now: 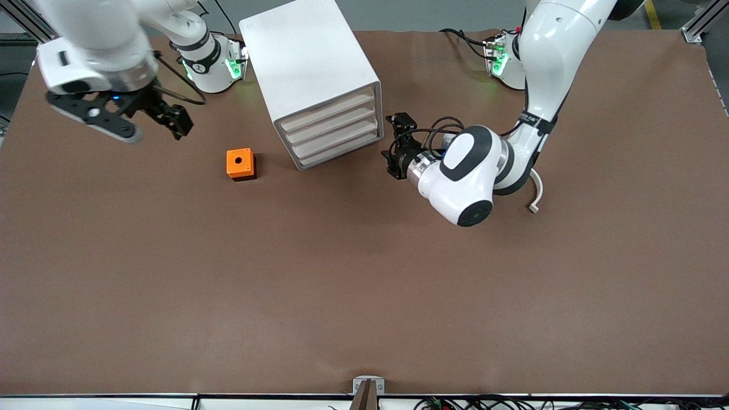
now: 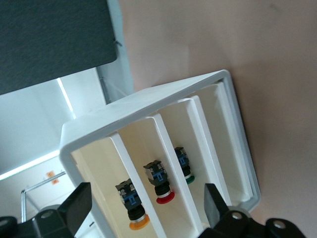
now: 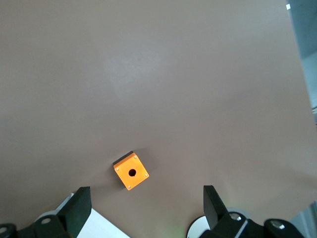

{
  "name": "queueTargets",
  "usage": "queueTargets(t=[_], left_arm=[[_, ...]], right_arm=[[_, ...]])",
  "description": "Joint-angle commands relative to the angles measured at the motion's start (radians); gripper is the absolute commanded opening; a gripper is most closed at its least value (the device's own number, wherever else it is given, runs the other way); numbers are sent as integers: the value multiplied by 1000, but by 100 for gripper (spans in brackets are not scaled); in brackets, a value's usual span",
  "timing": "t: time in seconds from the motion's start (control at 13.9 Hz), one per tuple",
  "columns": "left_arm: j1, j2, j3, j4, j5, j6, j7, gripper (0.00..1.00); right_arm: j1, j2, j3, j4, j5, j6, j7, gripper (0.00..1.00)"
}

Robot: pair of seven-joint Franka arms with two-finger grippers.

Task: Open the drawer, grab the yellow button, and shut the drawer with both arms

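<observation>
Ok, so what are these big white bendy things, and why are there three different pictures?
They are two white jointed robot arms, each ending in a black two-finger gripper. The wide picture looks down across the brown table. The other two come from cameras on the arms' wrists.

On the table stand a big white box cabinet with four drawers and an orange cube with a hole.

The left gripper, open, is at the cabinet's drawer fronts. Its camera sees a tiny orange-capped push-button inside, beside a red-capped one and a green-capped one. The right gripper, also open, hangs over the table near the cube. Neither holds anything.
</observation>
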Motion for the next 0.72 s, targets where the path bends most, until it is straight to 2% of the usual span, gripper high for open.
queueTargets(t=[0.0, 0.29, 0.5, 0.65], left_arm=[[-34, 89, 3, 79, -60, -17, -112, 100], [-77, 94, 3, 97, -108, -17, -227, 100], [-121, 100, 4, 99, -123, -15, -241, 99], [-137, 118, 6, 99, -126, -15, -246, 83]], right_arm=[[18, 41, -11, 14, -25, -12, 32, 100], [50, 97, -11, 71, 21, -14, 32, 100], [51, 152, -13, 146, 184, -14, 229, 100], [56, 177, -14, 172, 264, -9, 370, 100]])
